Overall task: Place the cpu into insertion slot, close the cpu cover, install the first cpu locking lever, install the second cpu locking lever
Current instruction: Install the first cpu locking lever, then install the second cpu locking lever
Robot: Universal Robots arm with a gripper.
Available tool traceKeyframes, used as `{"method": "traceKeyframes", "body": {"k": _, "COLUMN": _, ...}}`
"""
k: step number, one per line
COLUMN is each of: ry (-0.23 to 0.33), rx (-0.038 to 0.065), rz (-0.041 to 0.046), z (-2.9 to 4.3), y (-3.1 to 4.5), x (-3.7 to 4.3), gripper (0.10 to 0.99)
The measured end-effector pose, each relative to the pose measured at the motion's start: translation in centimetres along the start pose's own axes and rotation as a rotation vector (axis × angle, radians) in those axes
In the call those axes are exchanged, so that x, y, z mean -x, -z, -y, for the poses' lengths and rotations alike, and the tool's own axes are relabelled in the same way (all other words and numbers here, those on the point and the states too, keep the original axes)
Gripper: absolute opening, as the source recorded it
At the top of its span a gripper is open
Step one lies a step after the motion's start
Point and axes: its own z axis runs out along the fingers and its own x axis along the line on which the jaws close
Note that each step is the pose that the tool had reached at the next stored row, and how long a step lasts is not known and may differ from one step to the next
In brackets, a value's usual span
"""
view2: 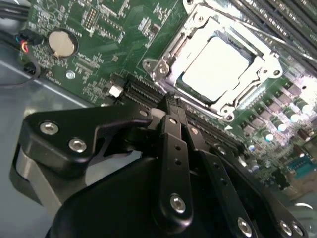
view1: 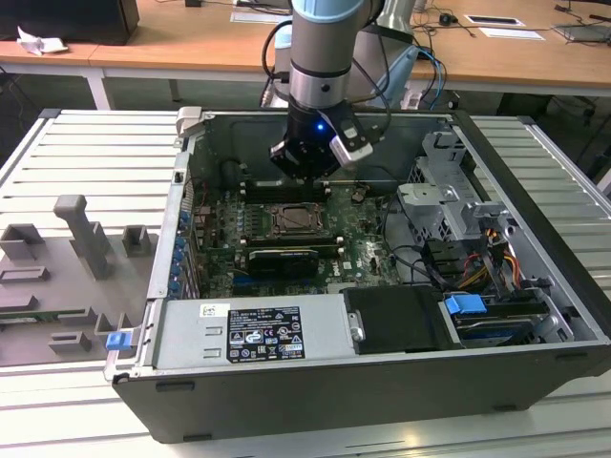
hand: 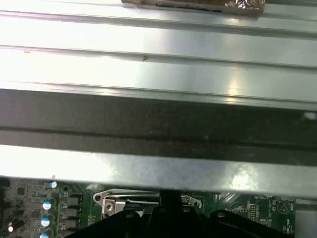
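Hovering: jaws (view2: 171, 106) hang above the motherboard (view2: 99, 49), just beside the insertion slot (view2: 218, 64) in the second wrist view, at its far edge in the exterior view.
Jaws: clenched together, grasping nothing.
Cpu: the cpu (view2: 214, 68) lies seated in the slot, bright metal top up.
Cover: the cpu cover (view2: 173, 44) appears down around the chip; latching cannot be told.
Levers: too small to tell.
Risk: clenched tips slipping off a thin lever could scrape the board's components.
Cause: glare hides the frame's edges; the case (view1: 535, 248) walls crowd the arm.
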Motion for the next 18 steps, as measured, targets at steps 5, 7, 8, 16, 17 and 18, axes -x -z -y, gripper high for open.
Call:
{"method": "traceKeyframes", "body": {"k": 5, "ry": 0.000, "rx": 0.000, "rz": 0.0001, "z": 0.24, "y": 0.01, "x": -0.01, "gripper": 0.106}}
{"method": "traceKeyframes", "body": {"k": 7, "ry": 0.000, "rx": 0.000, "rz": 0.0000, "z": 0.32, "y": 0.02, "x": -0.02, "gripper": 0.106}}
{"method": "traceKeyframes", "body": {"k": 8, "ry": 0.000, "rx": 0.000, "rz": 0.0000, "z": 0.34, "y": 0.02, "x": -0.02, "gripper": 0.106}}
{"method": "traceKeyframes", "body": {"k": 16, "ry": 0.000, "rx": 0.000, "rz": 0.0000, "z": 0.95, "y": 0.06, "x": -0.06, "gripper": 0.106}}
{"method": "traceKeyframes", "body": {"k": 17, "ry": 0.000, "rx": 0.000, "rz": 0.0001, "z": 1.02, "y": 0.06, "x": -0.06, "gripper": 0.106}}
{"method": "traceKeyframes", "body": {"k": 18, "ry": 0.000, "rx": 0.000, "rz": 0.0000, "z": 1.07, "y": 0.07, "x": -0.07, "gripper": 0.106}}
